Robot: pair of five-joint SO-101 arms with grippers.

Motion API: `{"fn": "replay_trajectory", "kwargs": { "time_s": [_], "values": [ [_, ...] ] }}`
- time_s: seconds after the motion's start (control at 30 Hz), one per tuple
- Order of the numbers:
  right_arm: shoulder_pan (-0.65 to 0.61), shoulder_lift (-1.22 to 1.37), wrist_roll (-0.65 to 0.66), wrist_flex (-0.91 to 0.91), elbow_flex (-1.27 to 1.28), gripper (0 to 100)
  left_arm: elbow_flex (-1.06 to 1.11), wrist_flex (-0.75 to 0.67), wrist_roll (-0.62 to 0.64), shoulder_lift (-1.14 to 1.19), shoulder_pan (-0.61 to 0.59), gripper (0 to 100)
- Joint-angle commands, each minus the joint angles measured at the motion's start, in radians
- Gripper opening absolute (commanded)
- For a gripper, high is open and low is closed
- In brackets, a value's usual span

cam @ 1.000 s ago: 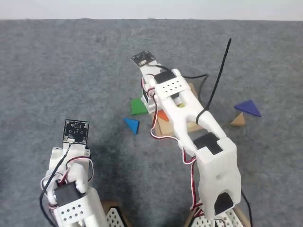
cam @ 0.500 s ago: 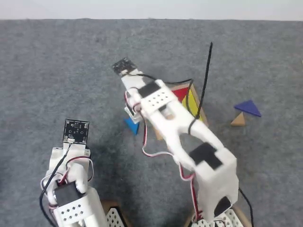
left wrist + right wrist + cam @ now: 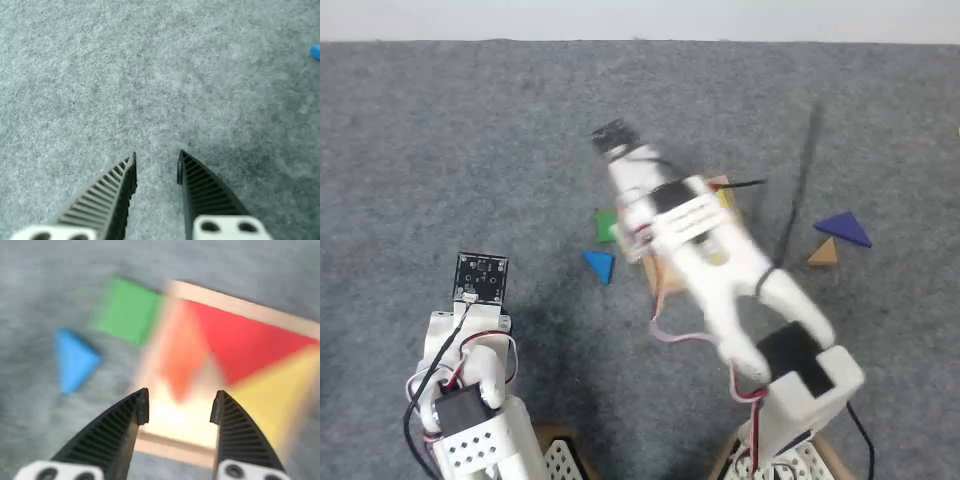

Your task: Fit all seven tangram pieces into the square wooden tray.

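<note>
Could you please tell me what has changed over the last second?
The right arm swung left across the tray, then back to the right. The right gripper is open and empty above the tray; nothing was picked up or let go. The left gripper, blue triangle, purple triangle and tan triangle stayed where they were.

A grey, felt-like mat covers the table from side to side in the high view, its nap fine and lightly speckled; a darker patch of shadow lies on it near the middle; the left wrist view shows its matted fibres close up, dimmer toward one corner; beyond the mat's far edge a pale, plain wall runs straight across
</note>
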Motion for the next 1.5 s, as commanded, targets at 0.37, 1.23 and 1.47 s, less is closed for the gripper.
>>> {"fn": "replay_trajectory", "kwargs": {
  "time_s": [0.37, 1.23, 1.47],
  "values": [
    [0.639, -0.11, -0.311, -0.018, 0.157, 21.4, -0.007, -0.011, -0.006, -0.006, 0.0, 13],
    [0.7, 0.159, -0.322, -0.116, 0.046, 25.5, -0.007, -0.011, -0.006, -0.006, 0.0, 13],
    [0.702, 0.179, -0.318, -0.116, 0.046, 12.8, -0.007, -0.011, -0.006, -0.006, 0.0, 13]
  ]
}}
